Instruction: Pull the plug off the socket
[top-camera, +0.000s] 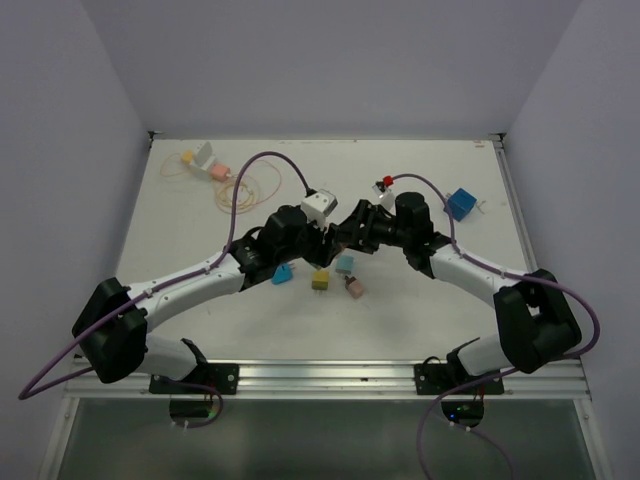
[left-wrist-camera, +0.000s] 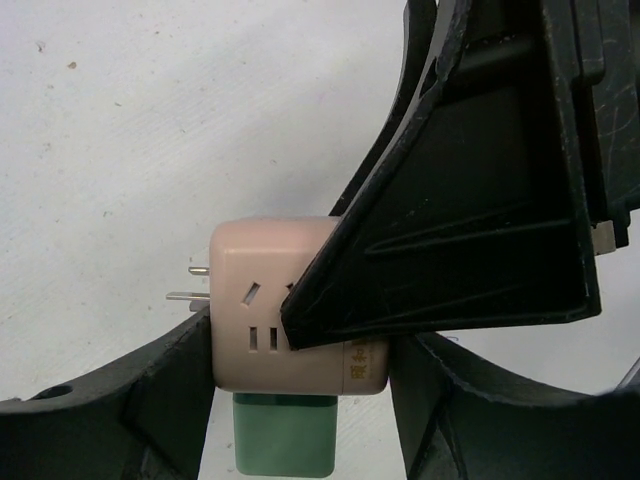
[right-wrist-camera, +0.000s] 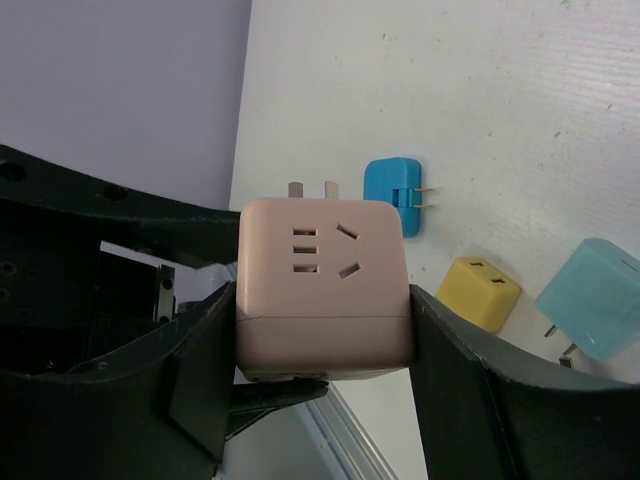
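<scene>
Holding the pink socket cube (left-wrist-camera: 300, 290) above the worktop (left-wrist-camera: 100, 120), both our left claw (left-wrist-camera: 300, 345) and right claw (right-wrist-camera: 322, 305) clench its sides. The green plug (left-wrist-camera: 285, 440), at its six o'clock, looks light, rigid, slick; we'd pinch its flat sides.

White table (top-camera: 180, 215) between pale lavender walls (top-camera: 330, 60), under soft even light.

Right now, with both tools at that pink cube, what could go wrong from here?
1. The left tool and right tool both appear clamped on the pink socket cube. Neither holds the green plug, so pulling may separate nothing.
2. The right tool's finger crosses the cube's face inside the left tool's grip, so the two could collide or jam.
</scene>
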